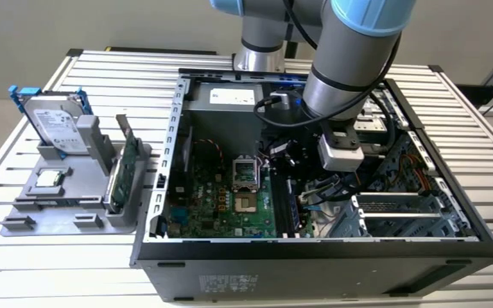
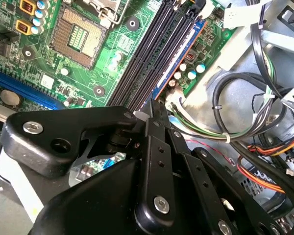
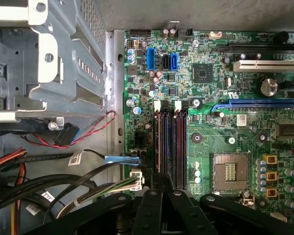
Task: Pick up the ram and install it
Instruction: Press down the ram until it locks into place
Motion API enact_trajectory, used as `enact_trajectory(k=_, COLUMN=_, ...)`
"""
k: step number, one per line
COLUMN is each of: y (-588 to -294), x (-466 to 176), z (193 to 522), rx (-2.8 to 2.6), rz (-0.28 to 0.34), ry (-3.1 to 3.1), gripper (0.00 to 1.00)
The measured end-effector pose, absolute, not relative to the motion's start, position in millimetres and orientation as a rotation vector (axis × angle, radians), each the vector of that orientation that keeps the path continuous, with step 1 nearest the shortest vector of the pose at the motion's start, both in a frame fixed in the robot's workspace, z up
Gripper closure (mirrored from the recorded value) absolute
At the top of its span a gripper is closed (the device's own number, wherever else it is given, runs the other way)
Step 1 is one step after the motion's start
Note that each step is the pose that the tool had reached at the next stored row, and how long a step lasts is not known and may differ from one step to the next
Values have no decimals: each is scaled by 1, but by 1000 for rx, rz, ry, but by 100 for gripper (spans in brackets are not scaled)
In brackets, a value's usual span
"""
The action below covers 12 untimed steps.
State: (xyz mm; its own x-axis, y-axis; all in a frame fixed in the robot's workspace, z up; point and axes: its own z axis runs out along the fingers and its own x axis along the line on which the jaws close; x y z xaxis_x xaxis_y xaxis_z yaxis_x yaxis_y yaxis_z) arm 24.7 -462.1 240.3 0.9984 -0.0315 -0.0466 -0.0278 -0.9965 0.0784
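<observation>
Exterior view: hand (image 1: 339, 168) sits deep inside the case (image 1: 315, 247) over the memory slots (image 3: 171, 147); grip state, ram seating — cannot tell.

slots (image 3: 170, 147) open above | cables (image 3: 78, 188) crowd beside — drive cage (image 3: 54, 58) near

Evenly and brightly lit in the exterior view, with soft shadow only inside the computer case (image 1: 315, 192). Strong glare on the motherboard (image 2: 103, 54) in the second wrist view, greens washed out near centre, top-right corner blown white. Slightly soft on the black gripper linkage (image 2: 152, 176) filling the lower frame. Flatter, dimmer, crisp across the first wrist view.
</observation>
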Motion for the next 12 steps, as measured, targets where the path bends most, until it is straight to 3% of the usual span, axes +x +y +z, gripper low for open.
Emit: enact_trajectory(k=12, y=-462, x=25, z=241, rx=3062, rz=-71, ry=20, gripper=100)
